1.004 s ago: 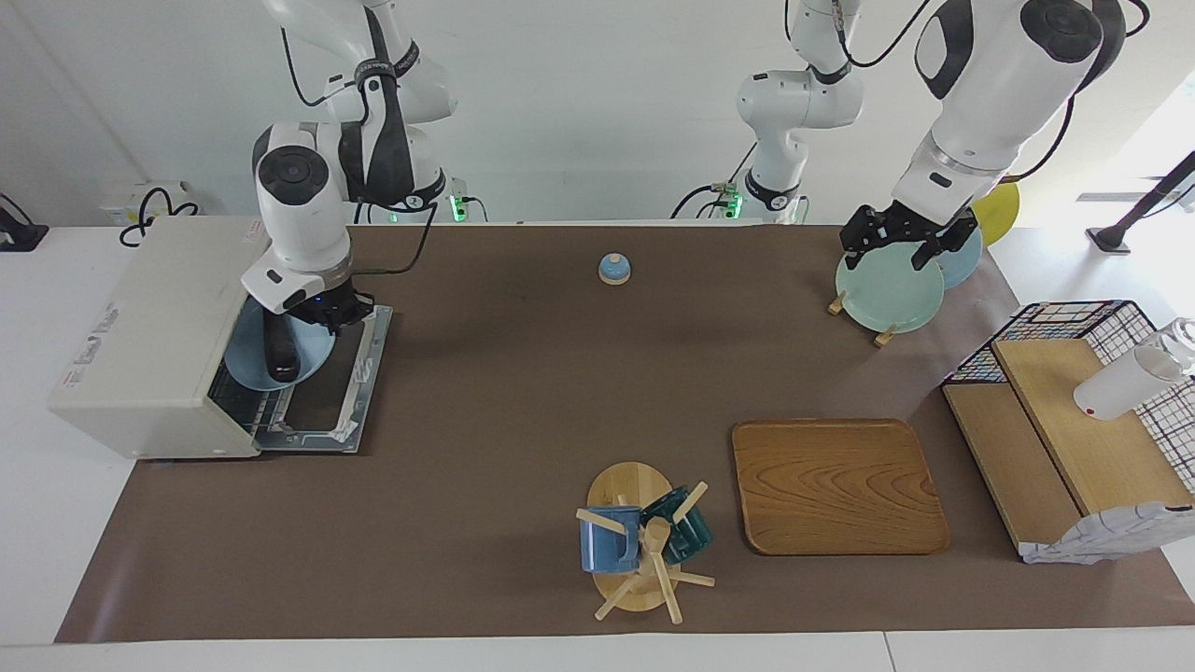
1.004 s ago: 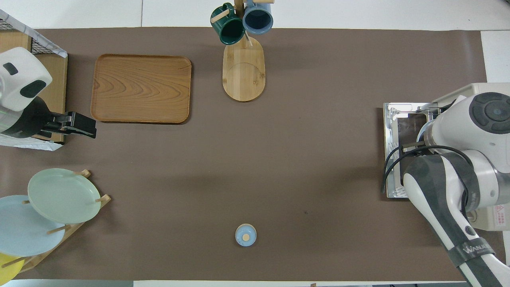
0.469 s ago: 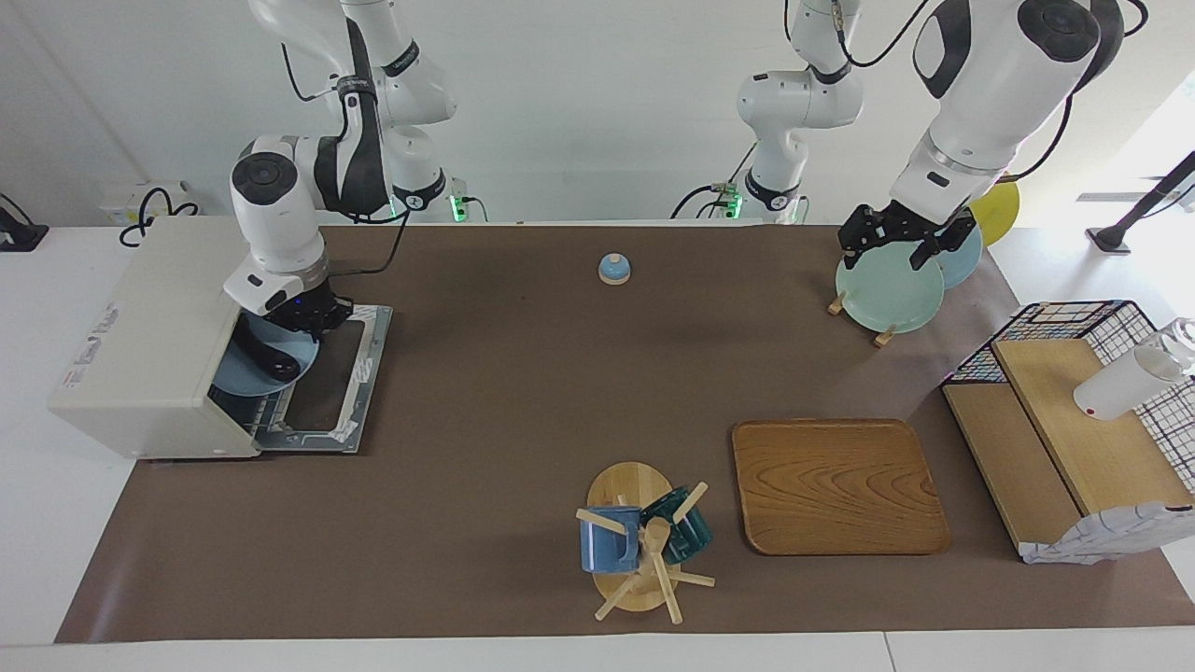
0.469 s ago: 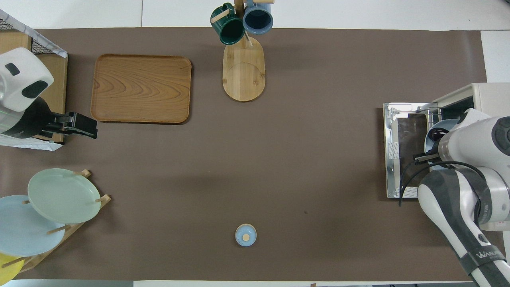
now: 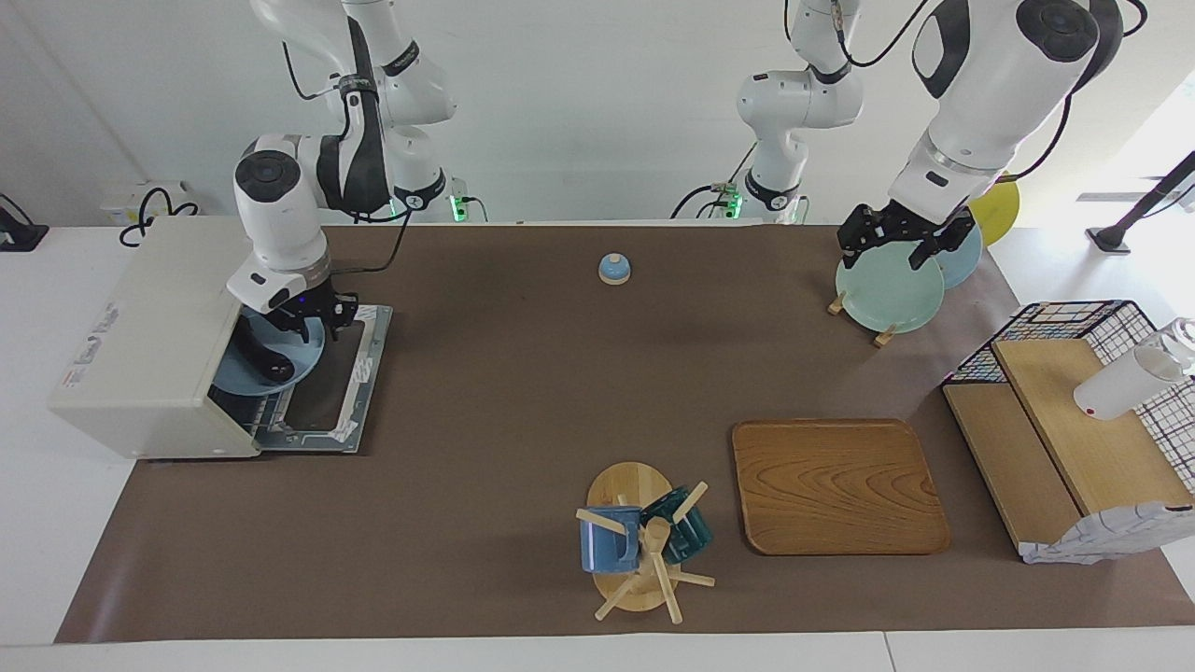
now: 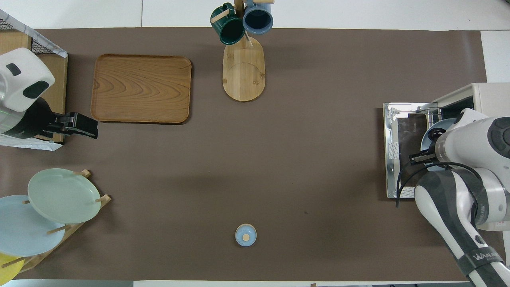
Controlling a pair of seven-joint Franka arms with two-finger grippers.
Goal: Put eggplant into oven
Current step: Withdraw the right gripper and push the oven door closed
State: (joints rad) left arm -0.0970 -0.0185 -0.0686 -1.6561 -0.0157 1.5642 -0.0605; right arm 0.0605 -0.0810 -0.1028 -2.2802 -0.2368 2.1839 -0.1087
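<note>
Inside oven [image 5: 149, 345]: eggplant [image 5: 260, 353] on plate [image 5: 271, 359]

Place: a robotics lab staged as a mock kitchen.
Robots: two white jointed arms are bolted at the edge of the brown-covered tabletop [image 5: 523, 420], green lights glowing at their bases.
Cabling: black cables loop along the arms and to a wall socket.
Walls: plain white, bare, with a white bench around the covering.
Kitchen props: a boxy cream-white toaster oven [image 5: 149, 336] with its door down, a wooden rack of pastel plates [image 5: 887, 289], a wooden mug tree [image 5: 644, 551] with blue and green mugs, a rectangular wooden tray [image 5: 836, 485], and a wire basket [image 5: 1074, 327].
Layout: the props sit widely spaced.
</note>
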